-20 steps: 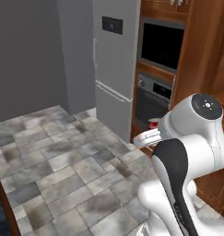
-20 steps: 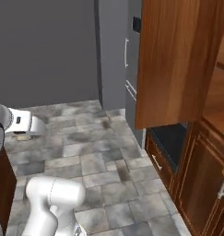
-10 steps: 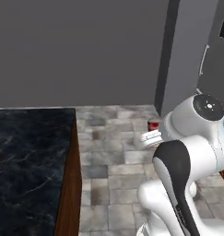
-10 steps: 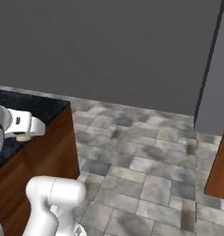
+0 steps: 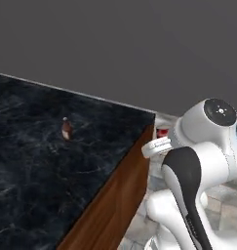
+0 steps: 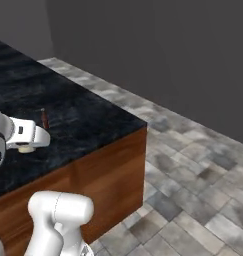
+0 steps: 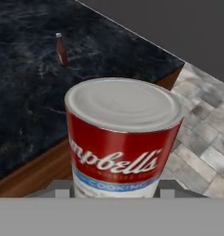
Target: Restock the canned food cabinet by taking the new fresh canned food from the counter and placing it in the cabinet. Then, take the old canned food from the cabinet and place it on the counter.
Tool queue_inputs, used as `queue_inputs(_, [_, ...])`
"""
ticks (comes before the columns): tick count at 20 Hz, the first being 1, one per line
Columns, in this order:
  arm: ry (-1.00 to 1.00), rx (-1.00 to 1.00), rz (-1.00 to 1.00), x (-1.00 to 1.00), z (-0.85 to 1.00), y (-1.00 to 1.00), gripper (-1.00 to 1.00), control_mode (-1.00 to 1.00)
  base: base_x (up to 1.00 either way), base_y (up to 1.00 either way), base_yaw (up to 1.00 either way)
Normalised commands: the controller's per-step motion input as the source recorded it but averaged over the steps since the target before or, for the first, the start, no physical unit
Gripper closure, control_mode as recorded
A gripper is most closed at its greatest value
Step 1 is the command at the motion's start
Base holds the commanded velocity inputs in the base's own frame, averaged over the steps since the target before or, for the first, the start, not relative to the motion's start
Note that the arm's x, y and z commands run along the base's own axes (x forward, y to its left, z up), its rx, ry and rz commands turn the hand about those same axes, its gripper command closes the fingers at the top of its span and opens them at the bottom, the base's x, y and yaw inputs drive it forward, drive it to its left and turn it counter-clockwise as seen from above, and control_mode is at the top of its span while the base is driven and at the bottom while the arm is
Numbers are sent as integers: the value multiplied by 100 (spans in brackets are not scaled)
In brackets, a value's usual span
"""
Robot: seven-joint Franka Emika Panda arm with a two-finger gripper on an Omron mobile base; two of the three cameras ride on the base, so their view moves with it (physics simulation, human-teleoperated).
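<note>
We see the black marbled counter [image 7: 35, 87], wood-fronted, beside a grey tiled floor [image 6: 193, 175]. Past its corner, over the floor, the gripper [image 7: 118, 191] is clamped on a red can [image 7: 120, 143] with a pale top. A slim bottle [image 7: 61, 48] stands on the counter.

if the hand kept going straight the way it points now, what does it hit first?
Likely the black counter. The hand, shut on a can, looks out over the counter's corner, so the countertop comes first. The small bottle stands off to the side. Depth is unclear.
</note>
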Motion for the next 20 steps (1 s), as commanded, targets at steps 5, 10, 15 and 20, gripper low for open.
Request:
queue_inputs(5, [0, 0, 0, 0, 0, 0, 100, 100, 0, 8, 90])
queue_inputs(10, [0, 0, 0, 0, 0, 0, 100, 100, 21, 5, 56])
queue_inputs(15, [0, 0, 0, 0, 0, 0, 100, 100, 48, 0, 3])
queue_inputs(20, [-4, 0, 2, 37, -16, 1, 100, -100, 24, 0, 1])
